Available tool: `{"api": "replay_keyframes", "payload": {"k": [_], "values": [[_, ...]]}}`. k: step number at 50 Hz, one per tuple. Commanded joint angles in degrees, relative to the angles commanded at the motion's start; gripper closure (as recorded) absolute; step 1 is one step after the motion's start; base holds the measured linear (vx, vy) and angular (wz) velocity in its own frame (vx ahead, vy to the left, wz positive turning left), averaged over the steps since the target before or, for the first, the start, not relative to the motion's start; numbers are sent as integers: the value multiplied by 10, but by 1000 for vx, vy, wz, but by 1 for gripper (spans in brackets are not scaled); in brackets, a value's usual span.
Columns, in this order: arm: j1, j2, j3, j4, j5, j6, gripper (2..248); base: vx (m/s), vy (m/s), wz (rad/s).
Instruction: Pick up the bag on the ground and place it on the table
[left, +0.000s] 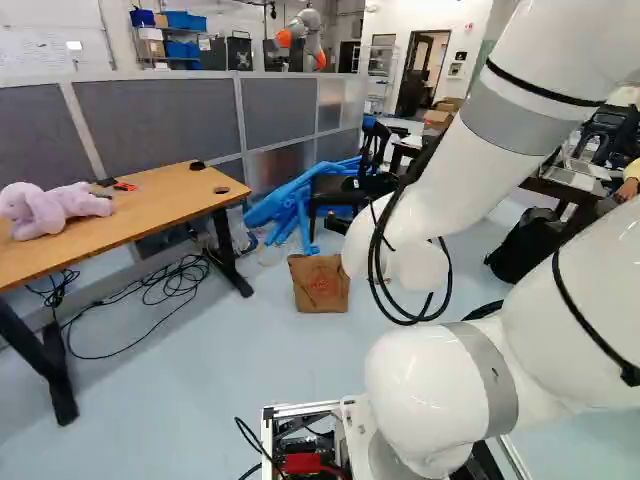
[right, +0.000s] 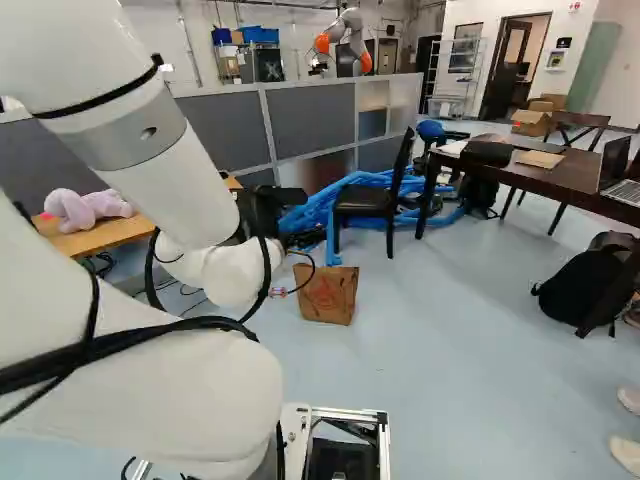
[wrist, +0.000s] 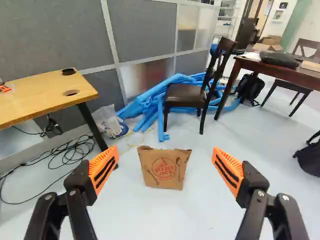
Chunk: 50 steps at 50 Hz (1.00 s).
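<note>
The gripper (wrist: 165, 164) has its fingers wide apart with nothing between them, so the grasp, lift and placing all seem left to do. Ahead of it, beyond the fingertips, the bag (wrist: 164, 168) stands upright on the floor (wrist: 210, 200), broad printed face toward the wrist camera, its long axis running across the gripper's line; past it to one side is the table (wrist: 45, 97), likely the goal.

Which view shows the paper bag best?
The wrist view: the brown paper bag faces it whole, its top edge and red print plain. The left base view shows it smaller, close beside the arm; the right base view, also smaller, with a cable end by its side.
</note>
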Motion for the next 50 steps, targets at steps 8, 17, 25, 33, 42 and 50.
{"api": "replay_keyframes", "payload": {"k": [8,17,25,33,42,50], "values": [[0,0,0,0,0,0,3,162,-53,-37],[0,0,0,0,0,0,3,184,-49,-18],[0,0,0,0,0,0,3,183,-29,-30],[0,0,0,0,0,0,3,195,0,-15],[0,0,0,0,0,0,3,205,0,-17],[0,0,0,0,0,0,3,202,0,-20]]}}
